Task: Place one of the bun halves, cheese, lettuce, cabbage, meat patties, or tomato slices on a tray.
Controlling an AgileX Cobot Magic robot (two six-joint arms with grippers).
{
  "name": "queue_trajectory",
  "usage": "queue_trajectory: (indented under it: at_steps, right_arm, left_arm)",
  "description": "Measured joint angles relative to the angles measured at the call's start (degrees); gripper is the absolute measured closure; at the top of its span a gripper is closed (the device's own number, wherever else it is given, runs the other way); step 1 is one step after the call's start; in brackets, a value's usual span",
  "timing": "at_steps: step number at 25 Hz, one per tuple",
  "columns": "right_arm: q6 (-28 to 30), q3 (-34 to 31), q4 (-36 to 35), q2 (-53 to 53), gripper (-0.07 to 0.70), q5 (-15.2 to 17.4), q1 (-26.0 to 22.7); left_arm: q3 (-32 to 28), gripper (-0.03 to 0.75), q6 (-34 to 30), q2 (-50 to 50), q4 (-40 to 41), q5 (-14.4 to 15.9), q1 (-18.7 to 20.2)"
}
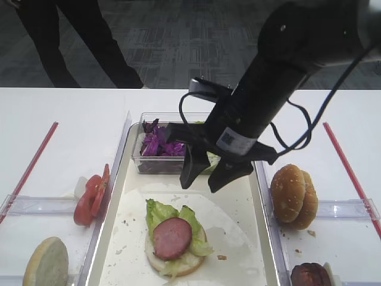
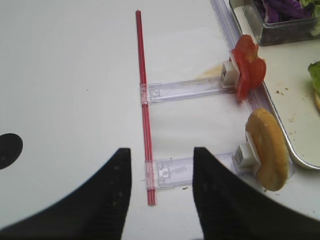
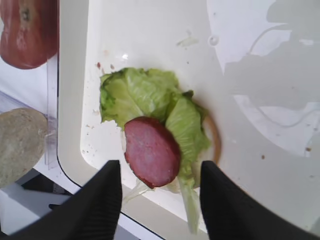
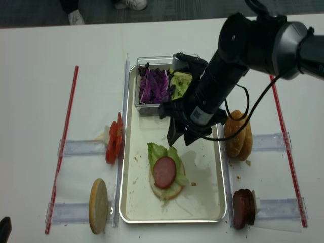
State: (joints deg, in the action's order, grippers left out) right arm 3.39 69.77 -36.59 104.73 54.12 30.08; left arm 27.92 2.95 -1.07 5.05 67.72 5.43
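White tabletop and grey floor frame the right gripper [image 1: 205, 179], jaws spread and empty, hovering above the tray [image 1: 119, 238], where a meat patty [image 1: 172, 238] tops lettuce [image 1: 159, 213] on a bun half [image 1: 178, 265]. Left gripper [image 2: 160, 192], open, hangs at the near left, closer to the bun half than to the tomato slices [image 2: 247, 72].

White table [image 4: 40, 76] carries the tray [image 4: 129, 202] in the middle, two red strips [image 4: 65, 136] at its far left and right, and clear plastic holders [image 4: 81, 148] on both sides. Left holders prop tomato slices [image 4: 113, 144] and a bun half [image 4: 98, 205] upright; right holders prop bun halves [image 4: 238, 135] and meat patties [image 4: 243, 207].
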Motion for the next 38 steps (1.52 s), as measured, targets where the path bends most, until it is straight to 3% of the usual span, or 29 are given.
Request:
queue_trajectory:
  at_steps: [4, 10, 13, 27, 38]
  right_arm:
    - [-5.90, 6.57, 7.56, 0.00, 0.257, 4.77, 0.00]
    - [-15.31, 15.34, 20.88, 0.00, 0.257, 14.65, 0.00]
    - [-18.05, 17.73, 25.50, -0.13, 0.257, 15.62, -0.04]
    - [-18.92, 18.80, 27.59, -0.45, 0.257, 16.17, -0.59]
    - [-15.39, 18.80, 30.19, -0.45, 0.258, 16.17, -16.47]
  left_arm:
    - [0.00, 0.411, 0.00, 0.00, 0.00, 0.00, 0.00]
    - [0.00, 0.411, 0.00, 0.00, 0.00, 0.00, 0.00]
    - [0.00, 0.411, 0.00, 0.00, 0.00, 0.00, 0.00]
    - [0.00, 0.411, 0.00, 0.00, 0.00, 0.00, 0.00]
    - [0.00, 0.411, 0.00, 0.00, 0.00, 0.00, 0.00]
